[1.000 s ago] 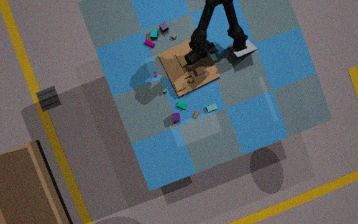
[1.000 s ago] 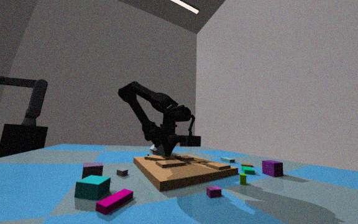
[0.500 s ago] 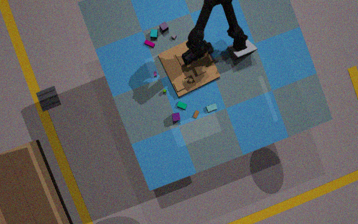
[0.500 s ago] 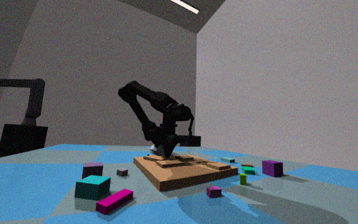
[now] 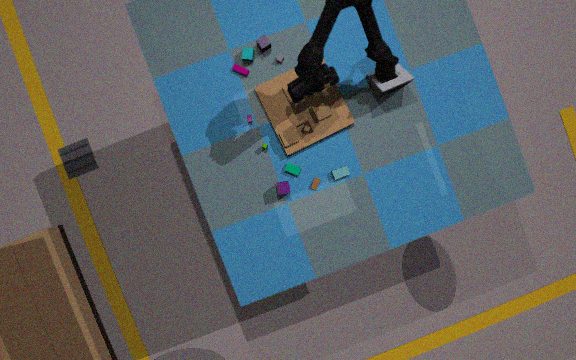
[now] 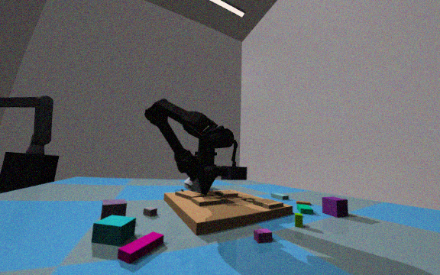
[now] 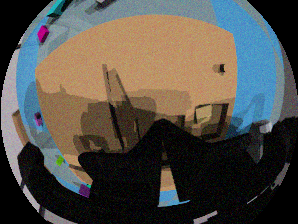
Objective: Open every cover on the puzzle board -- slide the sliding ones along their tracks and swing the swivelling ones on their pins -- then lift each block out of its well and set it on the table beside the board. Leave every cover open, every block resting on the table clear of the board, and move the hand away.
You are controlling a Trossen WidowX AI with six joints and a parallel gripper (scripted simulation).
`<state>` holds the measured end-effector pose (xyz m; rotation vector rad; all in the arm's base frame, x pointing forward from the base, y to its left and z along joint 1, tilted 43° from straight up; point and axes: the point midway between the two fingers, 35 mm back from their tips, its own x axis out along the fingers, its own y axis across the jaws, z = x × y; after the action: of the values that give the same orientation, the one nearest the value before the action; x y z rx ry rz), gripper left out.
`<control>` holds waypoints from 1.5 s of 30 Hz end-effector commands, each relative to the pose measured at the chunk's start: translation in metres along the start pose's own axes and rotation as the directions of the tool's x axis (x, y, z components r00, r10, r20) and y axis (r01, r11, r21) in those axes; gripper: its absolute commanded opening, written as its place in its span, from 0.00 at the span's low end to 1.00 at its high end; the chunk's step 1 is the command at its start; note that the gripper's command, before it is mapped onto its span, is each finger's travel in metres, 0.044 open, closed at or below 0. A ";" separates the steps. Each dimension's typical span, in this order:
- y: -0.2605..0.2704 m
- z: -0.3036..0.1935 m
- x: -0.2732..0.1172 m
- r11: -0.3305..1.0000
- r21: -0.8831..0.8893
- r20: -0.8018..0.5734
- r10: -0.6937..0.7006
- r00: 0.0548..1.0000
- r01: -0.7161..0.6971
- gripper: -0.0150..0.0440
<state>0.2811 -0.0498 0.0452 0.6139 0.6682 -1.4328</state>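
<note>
The wooden puzzle board (image 5: 271, 96) (image 6: 205, 218) (image 7: 160, 47) lies flat with several raised wooden covers. One cover (image 6: 209, 200) is near the hand, and another cover (image 6: 270, 203) is toward the right edge. My gripper (image 6: 205, 194) (image 7: 160, 123) is shut and empty, tips down at or just above the board's top among the covers; contact cannot be told. In the wrist view a dark slot runs ahead of the fingers, and a pale patch (image 7: 204, 114) shows in a dark-edged recess to the right. The arm and shadow hide part of the board, so which covers are open is unclear.
Around the board lie a magenta bar (image 5: 241, 70) (image 6: 140, 247), a teal block (image 5: 248, 54) (image 6: 114, 230), a lime block (image 5: 265, 146) (image 6: 299, 220), a green block (image 5: 292, 169), a purple cube (image 5: 283, 188) (image 6: 334, 206) and several others. The arm's base (image 5: 402, 80) stands beside the board.
</note>
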 end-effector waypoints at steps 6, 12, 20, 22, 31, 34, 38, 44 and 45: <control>0.006 0.009 0.001 1.000 -0.003 0.006 -0.004 1.000 0.004 0.25; 0.010 0.016 0.001 1.000 -0.003 0.007 -0.004 1.000 0.004 0.25; 0.013 0.019 -0.002 1.000 -0.003 0.007 -0.004 1.000 0.004 0.25; 0.013 0.019 -0.005 1.000 -0.003 0.006 -0.004 1.000 0.004 0.25; 0.014 0.019 -0.016 1.000 -0.003 0.005 -0.004 1.000 0.004 0.25; 0.015 0.019 -0.020 1.000 -0.003 0.005 -0.004 1.000 0.004 0.25; 0.015 0.019 -0.025 1.000 -0.003 0.004 -0.004 1.000 0.004 0.25; 0.015 0.019 -0.033 1.000 -0.003 0.004 -0.004 1.000 0.004 0.25; 0.015 0.019 -0.034 1.000 -0.003 0.004 -0.004 1.000 0.004 0.25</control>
<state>0.2963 -0.0425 0.0808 0.5999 0.6675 -1.4349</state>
